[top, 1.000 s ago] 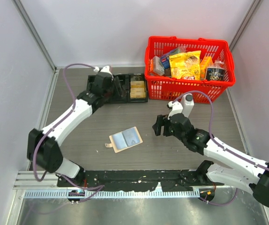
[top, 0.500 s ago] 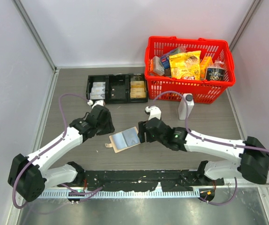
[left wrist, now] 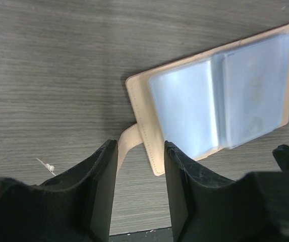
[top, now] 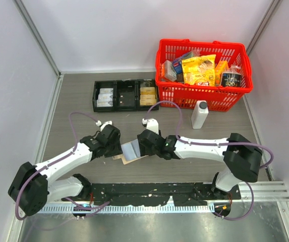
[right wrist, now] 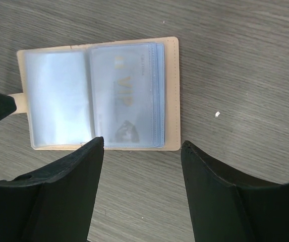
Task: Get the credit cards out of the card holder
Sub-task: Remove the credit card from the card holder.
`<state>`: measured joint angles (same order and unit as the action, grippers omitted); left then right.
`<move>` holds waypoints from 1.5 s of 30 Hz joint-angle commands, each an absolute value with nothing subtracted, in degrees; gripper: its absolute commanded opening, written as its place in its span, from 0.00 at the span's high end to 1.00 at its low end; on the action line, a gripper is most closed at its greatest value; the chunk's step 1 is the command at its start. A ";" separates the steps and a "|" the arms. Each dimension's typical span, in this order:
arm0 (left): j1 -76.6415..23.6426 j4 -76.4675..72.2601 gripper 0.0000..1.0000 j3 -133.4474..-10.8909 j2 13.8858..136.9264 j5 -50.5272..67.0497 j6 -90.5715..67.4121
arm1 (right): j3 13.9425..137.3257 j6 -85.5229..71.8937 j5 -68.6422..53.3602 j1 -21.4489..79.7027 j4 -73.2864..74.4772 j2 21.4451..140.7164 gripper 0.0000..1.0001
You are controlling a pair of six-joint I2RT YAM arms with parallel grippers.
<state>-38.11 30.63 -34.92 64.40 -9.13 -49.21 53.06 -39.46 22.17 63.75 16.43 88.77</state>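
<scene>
The card holder (right wrist: 99, 93) lies spread open and flat on the grey table (right wrist: 235, 60), pale shiny sleeves facing up, right between the two arms. The left gripper (left wrist: 140, 147) hangs low over its tab end with the fingers parted. The little snap tab (left wrist: 128, 142) and the near corner of the tan cover sit in the gap between the fingertips, and nothing is pinched. The right gripper (right wrist: 140, 145) stands over the other half, its fingers spread wide. The holder's long edge lies just ahead of the two tips, and I cannot tell if they touch it. Under the clear sleeve ahead of those fingers sits a card (right wrist: 126, 98) with faint "VIP" lettering. Well beyond both sets of fingers stand a white bottle (top: 199, 114), a black tray (top: 125, 96) and a red basket (top: 203, 89).
</scene>
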 commanded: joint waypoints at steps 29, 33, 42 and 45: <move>-40.34 24.43 0.76 -29.36 64.51 -7.56 -53.70 | 56.51 -39.37 20.04 64.16 12.22 97.29 0.44; -40.69 23.56 0.76 -29.35 64.77 -7.21 -53.96 | 56.25 -39.11 18.55 64.16 11.34 96.42 0.51; -41.92 21.10 0.78 -29.09 66.36 -6.07 -54.75 | 55.11 -38.32 16.61 64.16 8.53 93.34 0.70; -42.01 20.13 0.78 -28.74 66.62 -5.36 -55.19 | 54.85 -38.23 15.82 64.25 7.82 92.90 0.74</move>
<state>-41.56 23.88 -29.36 66.30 -6.39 -53.98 54.43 -38.89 16.64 63.92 11.18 96.07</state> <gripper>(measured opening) 0.223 0.278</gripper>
